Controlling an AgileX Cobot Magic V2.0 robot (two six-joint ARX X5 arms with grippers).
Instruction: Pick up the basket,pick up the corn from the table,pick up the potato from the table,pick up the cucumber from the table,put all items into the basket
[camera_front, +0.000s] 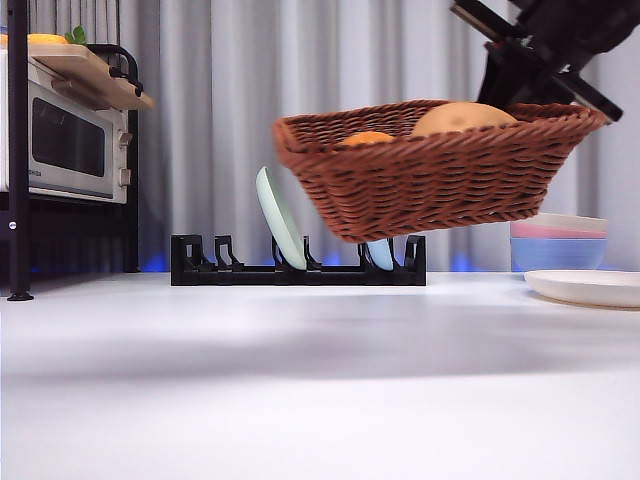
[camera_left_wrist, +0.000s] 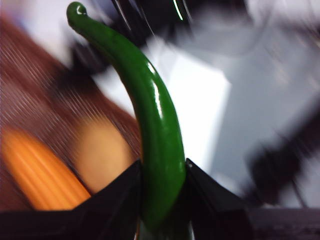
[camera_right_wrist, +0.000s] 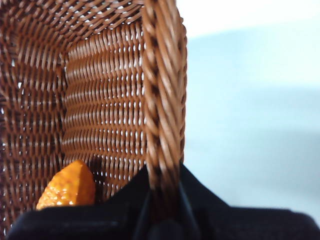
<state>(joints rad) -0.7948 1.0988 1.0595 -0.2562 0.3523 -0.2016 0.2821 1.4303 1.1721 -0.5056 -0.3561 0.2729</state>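
Observation:
The brown wicker basket (camera_front: 430, 175) hangs tilted above the table, its left end lower. My right gripper (camera_front: 560, 90) holds it from the upper right, shut on the braided rim (camera_right_wrist: 162, 90). Inside lie the ridged orange corn (camera_front: 367, 139) and the tan potato (camera_front: 462, 118). The right wrist view shows the right gripper (camera_right_wrist: 162, 185) clamped on the rim and the corn (camera_right_wrist: 67, 190) on the basket floor. My left gripper (camera_left_wrist: 162, 200) is shut on the glossy green cucumber (camera_left_wrist: 155, 125), above the blurred basket (camera_left_wrist: 30, 75) with the corn (camera_left_wrist: 40, 170) and potato (camera_left_wrist: 102, 152).
A black dish rack (camera_front: 200, 265) with a pale green plate (camera_front: 278, 215) stands behind the basket. A toaster oven (camera_front: 65, 140) sits on a shelf at the left. Stacked bowls (camera_front: 558, 245) and a white plate (camera_front: 590, 287) are at the right.

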